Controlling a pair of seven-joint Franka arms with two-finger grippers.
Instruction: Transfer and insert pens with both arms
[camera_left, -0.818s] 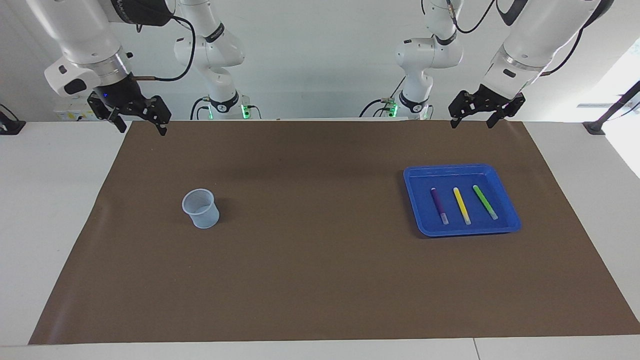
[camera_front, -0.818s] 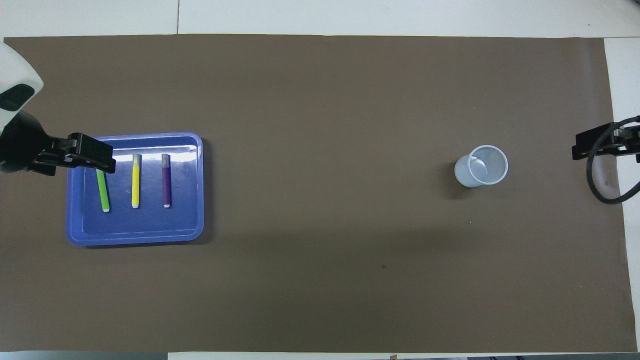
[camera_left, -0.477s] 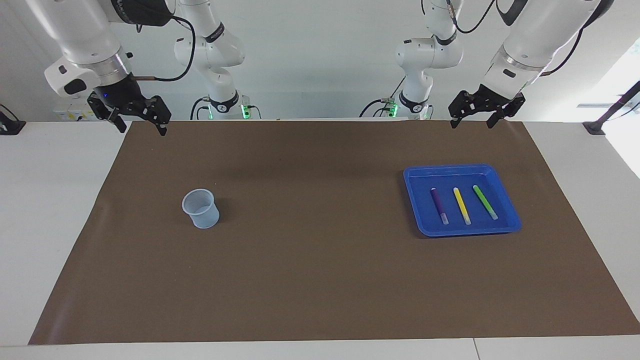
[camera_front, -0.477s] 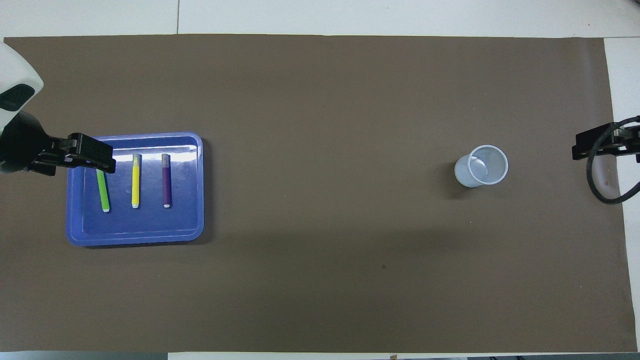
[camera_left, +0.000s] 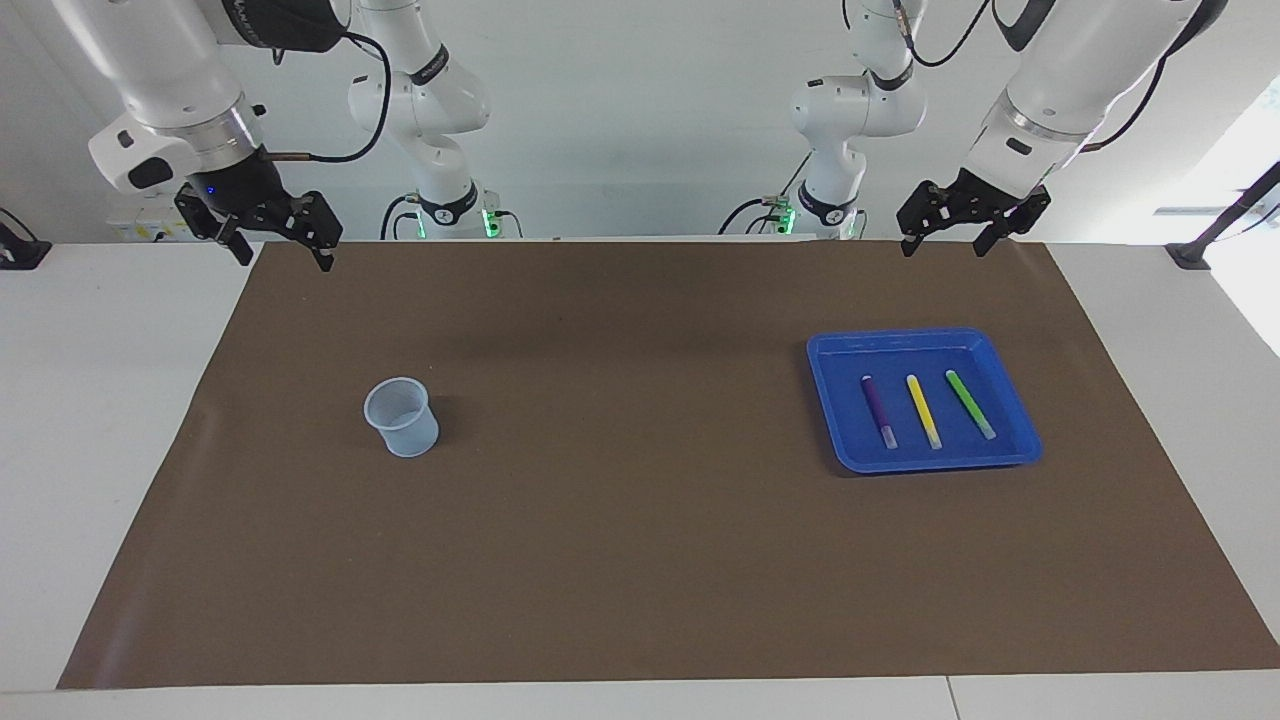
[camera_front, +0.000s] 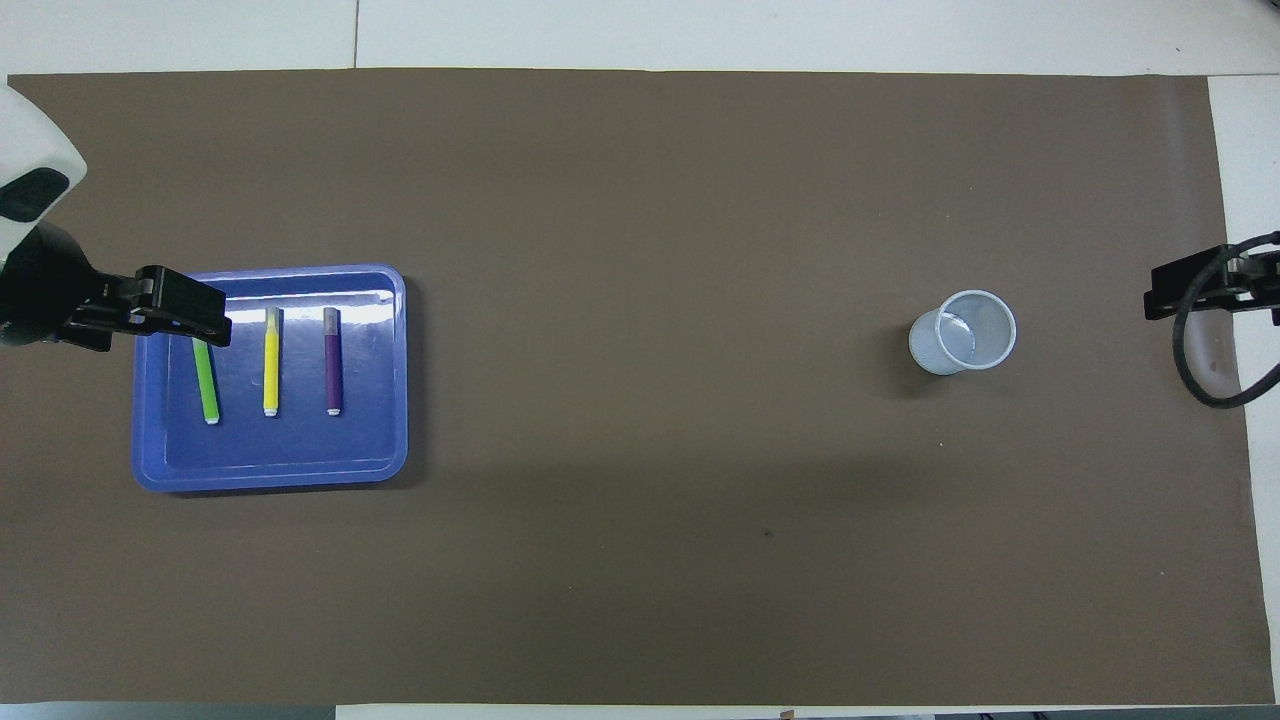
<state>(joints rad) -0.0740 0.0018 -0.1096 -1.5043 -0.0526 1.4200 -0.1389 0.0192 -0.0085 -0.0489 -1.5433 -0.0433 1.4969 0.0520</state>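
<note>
Three pens lie flat, side by side and apart, in a blue tray (camera_left: 1012, 400) at the left arm's end of the bench. Purple pen (camera_left: 877, 409), yellow pen (camera_left: 922, 409), green pen (camera_left: 969, 402); green lies closest to that end. Each pen's pale tip lies farther from the robots.

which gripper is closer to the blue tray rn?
Left. The left gripper hangs open high above the blue tray; the right gripper hangs open at the cup's end.
</note>
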